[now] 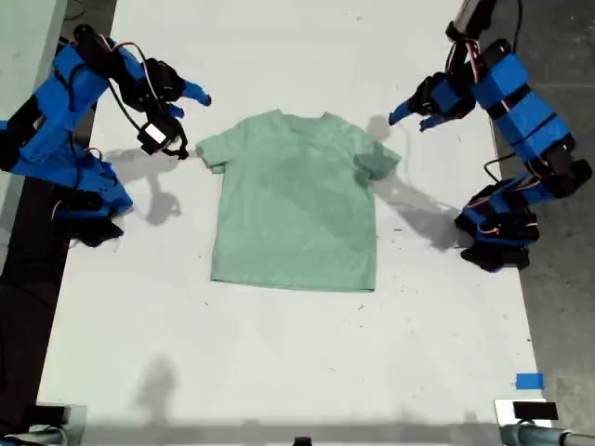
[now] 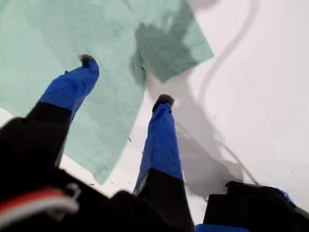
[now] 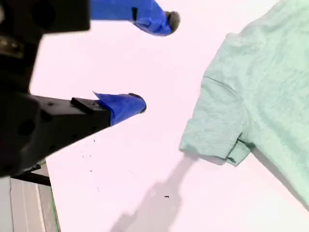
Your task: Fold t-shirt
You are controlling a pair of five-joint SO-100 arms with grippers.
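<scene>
You are seeing the t-shirt (image 1: pixel 296 200) lying flat on the white table (image 1: pixel 279 353). My first gripper (image 2: pixel 126 79) is hovering wide above one sleeve; my second gripper (image 3: pixel 157 63), also wide, is hanging near the other sleeve.

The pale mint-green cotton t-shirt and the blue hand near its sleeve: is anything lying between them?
Nothing. In the second wrist view, only bare white table lies between my second hand, which is open, and the pale mint-green cotton t-shirt.
</scene>
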